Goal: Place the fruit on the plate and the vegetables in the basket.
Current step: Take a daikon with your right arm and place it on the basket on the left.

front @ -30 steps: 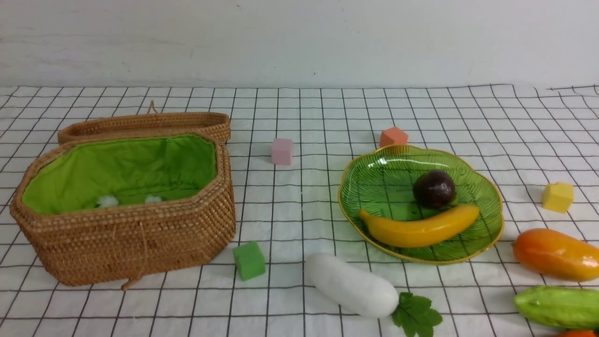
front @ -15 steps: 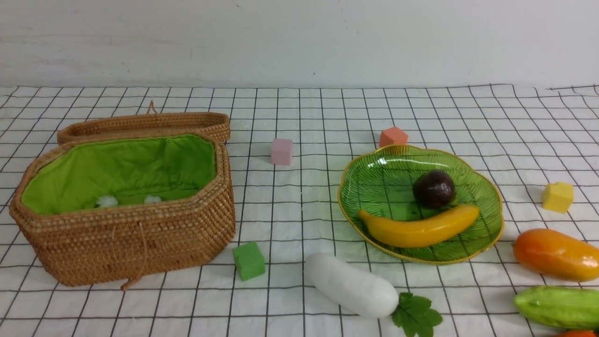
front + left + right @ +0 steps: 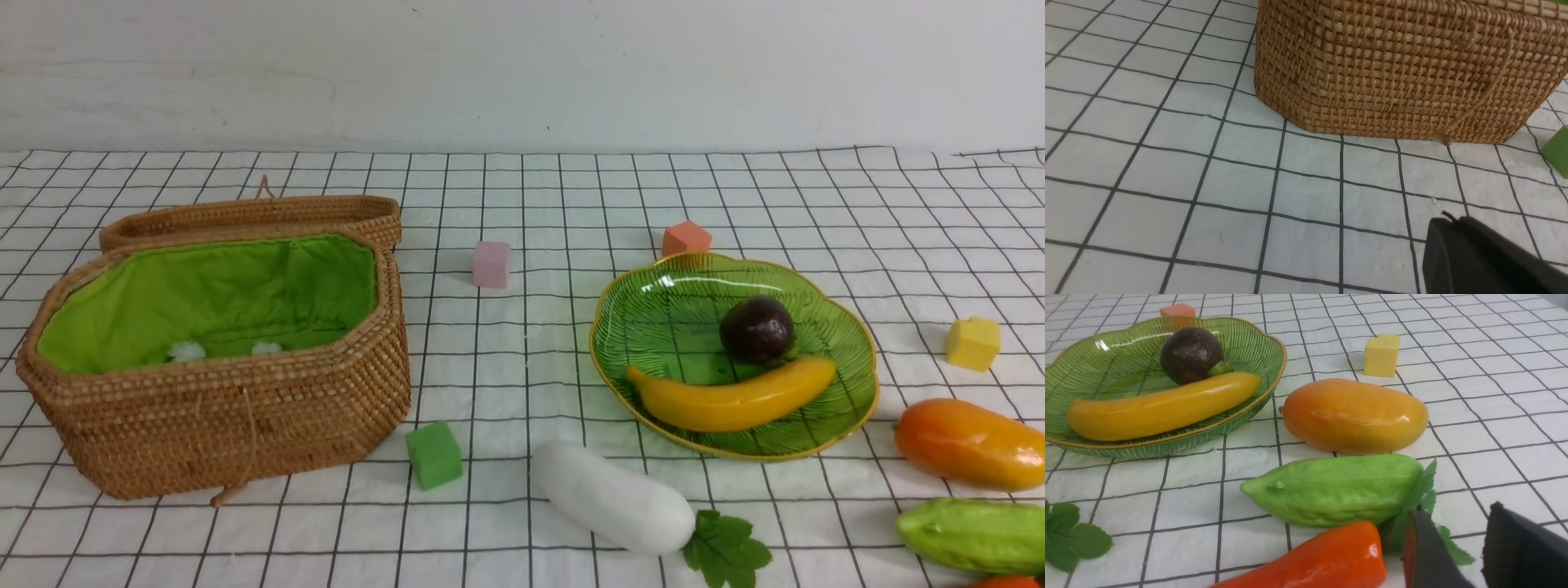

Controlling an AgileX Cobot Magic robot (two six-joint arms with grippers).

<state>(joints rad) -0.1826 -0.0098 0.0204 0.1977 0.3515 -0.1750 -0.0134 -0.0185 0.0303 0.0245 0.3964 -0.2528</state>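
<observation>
Nothing has been moved since earlier. The mango [image 3: 1355,414] is best gripped midway by the spread right hand [image 3: 1453,514]; the left hand [image 3: 1474,257] cannot be judged.

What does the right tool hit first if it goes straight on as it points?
Probably the dark leaves by the light green ridged gourd, just ahead of one finger; otherwise bare checked cloth. Depth unclear.
</observation>
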